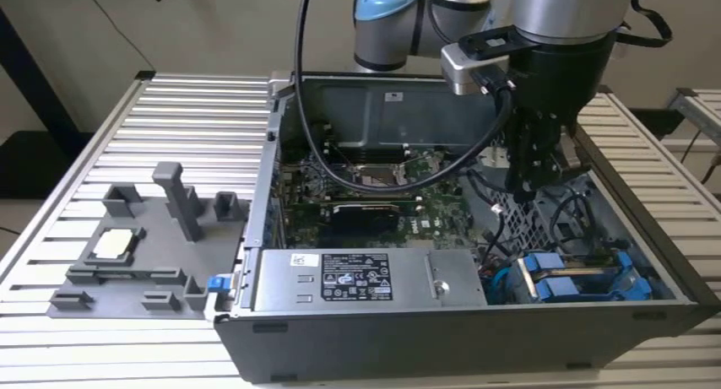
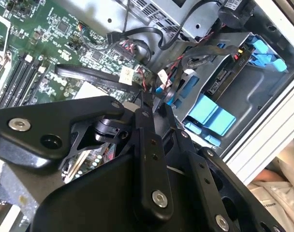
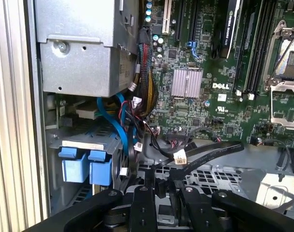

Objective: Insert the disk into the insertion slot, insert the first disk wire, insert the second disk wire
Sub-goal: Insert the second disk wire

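Inside the black computer case (image 1: 451, 347): pincer (image 1: 529, 185) hangs low over the perforated cage (image 1: 558, 224), among loose wires (image 3: 205, 157).
Disk (image 1: 575, 283): seated in the insertion slot (image 2: 253, 96), blue carrier (image 3: 86, 164) showing.
Pincer state: cannot tell whether apart or clamped.
Step, by judgement: a disk wire. Line its plug up square with the disk, push straight, and keep neighbouring cables from snagging.

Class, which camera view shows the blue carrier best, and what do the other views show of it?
The exterior view: the blue carrier is seen from above along its full length, with nothing in front of it. The first wrist view catches its two blue tabs. The second wrist view shows the tabs and a further blue end piece.
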Motion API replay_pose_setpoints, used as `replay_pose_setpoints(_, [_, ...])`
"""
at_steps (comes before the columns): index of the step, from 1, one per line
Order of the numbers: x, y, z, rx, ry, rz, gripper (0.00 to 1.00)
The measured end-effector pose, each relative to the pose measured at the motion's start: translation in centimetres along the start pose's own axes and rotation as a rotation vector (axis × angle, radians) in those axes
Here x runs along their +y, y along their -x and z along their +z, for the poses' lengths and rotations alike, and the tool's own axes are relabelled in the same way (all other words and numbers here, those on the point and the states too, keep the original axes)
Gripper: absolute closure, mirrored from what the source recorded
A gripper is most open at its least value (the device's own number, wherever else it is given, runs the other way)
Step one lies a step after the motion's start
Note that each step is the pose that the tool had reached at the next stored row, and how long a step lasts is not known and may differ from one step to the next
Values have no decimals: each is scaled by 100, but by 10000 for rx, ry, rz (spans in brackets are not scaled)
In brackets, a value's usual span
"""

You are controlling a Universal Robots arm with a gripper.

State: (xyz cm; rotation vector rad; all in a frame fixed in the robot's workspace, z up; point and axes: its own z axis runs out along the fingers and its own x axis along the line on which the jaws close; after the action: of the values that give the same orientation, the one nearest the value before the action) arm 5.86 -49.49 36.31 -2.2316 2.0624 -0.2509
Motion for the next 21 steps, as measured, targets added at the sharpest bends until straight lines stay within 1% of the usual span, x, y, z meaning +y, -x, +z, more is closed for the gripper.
replay_pose_setpoints(4, [0, 0, 0, 0, 0, 0, 73])
replay_pose_setpoints(5, [0, 0, 0, 1, 0, 0, 75])
replay_pose_setpoints(7, [0, 0, 0, 1, 0, 0, 75])
replay_pose_setpoints(8, [0, 0, 0, 1, 0, 0, 82])
replay_pose_setpoints(21, [-1, -2, 0, 2, 1, 0, 84])
